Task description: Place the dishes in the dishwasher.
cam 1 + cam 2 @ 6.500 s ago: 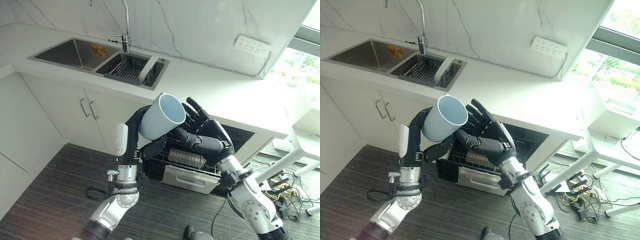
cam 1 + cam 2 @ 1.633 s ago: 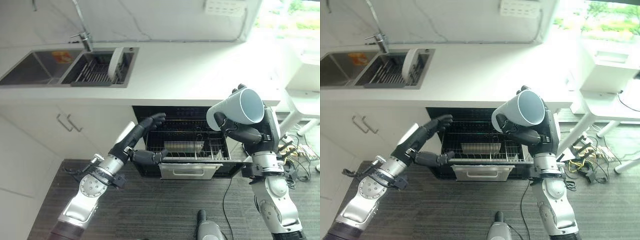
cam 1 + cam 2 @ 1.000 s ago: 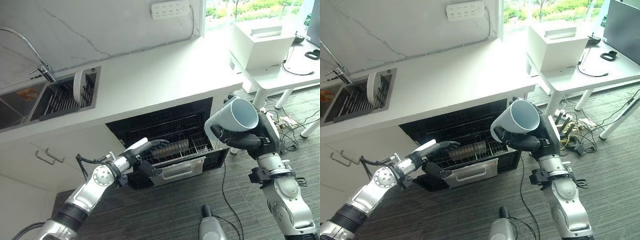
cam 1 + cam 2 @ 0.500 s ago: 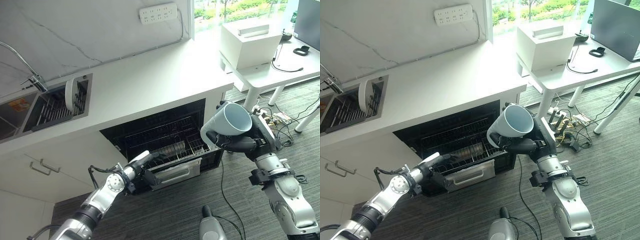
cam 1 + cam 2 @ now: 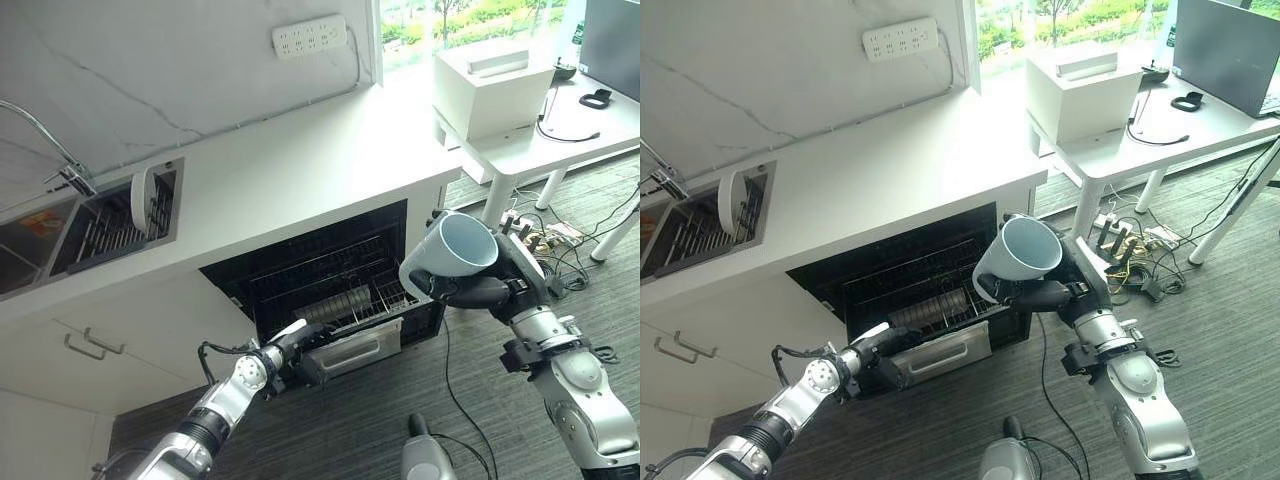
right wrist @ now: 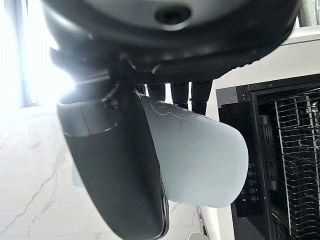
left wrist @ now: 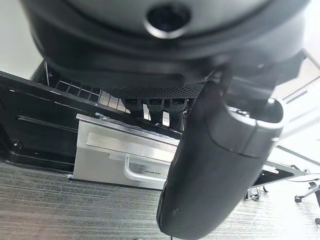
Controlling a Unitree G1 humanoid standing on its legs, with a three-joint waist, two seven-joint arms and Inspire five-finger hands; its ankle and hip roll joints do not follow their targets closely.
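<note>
My right hand is shut on a pale blue mug, tilted with its mouth facing up and toward me; it hangs in the air just right of the open dishwasher. In the right wrist view the thumb and fingers wrap the mug. The wire rack is pulled out, with a silver front panel. My left hand is low at that panel's left end, its fingers straight and resting at the panel's upper edge.
A white counter runs over the dishwasher. A white plate stands in the sink's drying rack at the left. A white desk with a white box stands at the right, with cables on the floor below.
The mug has come down a little, closer to the dishwasher's right side. My left hand has slid lower along the rack's silver front. The camera has shifted slightly.
</note>
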